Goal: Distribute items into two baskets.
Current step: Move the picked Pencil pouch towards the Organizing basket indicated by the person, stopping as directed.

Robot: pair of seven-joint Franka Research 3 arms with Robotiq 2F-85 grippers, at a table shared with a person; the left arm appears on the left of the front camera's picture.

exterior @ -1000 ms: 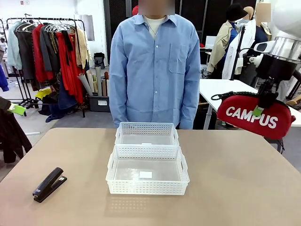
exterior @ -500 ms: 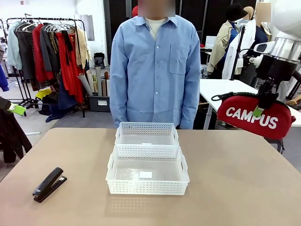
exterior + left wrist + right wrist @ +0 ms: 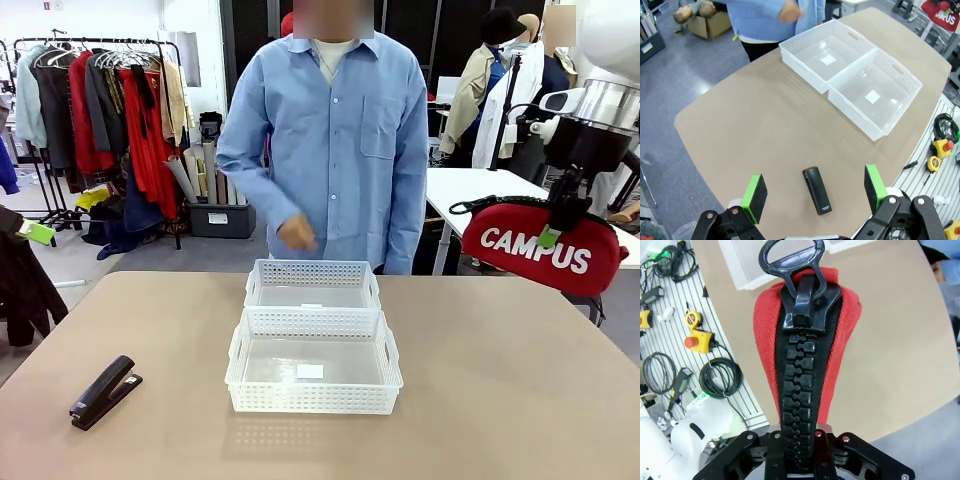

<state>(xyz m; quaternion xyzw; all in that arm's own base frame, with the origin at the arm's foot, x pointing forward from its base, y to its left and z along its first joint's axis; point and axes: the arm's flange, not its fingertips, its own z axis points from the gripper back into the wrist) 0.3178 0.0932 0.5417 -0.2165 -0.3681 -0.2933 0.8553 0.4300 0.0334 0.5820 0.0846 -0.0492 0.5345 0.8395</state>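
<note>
My right gripper (image 3: pixel 556 222) is shut on the top of the red "CAMPUS" pouch (image 3: pixel 545 252) and holds it in the air off the table's right edge. In the right wrist view the pouch (image 3: pixel 842 325) hangs with its black zip facing me and hides the fingers. The black stapler (image 3: pixel 104 391) lies on the table at the near left. My left gripper (image 3: pixel 814 188) hovers open high above the stapler (image 3: pixel 817 190). At the table's middle one basket (image 3: pixel 312 268) stands behind the other. Both baskets are empty.
A person in a blue shirt stands at the far side, one hand (image 3: pixel 297 235) raised above the far basket. Cables and an emergency-stop button (image 3: pixel 942 148) lie on the rail past the table's near edge. Bare tabletop (image 3: pixel 500 390) lies right of the baskets.
The person's hand has come up from their side to in front of their waist, above the far basket. Both grippers, the pouch and the stapler have not moved.
</note>
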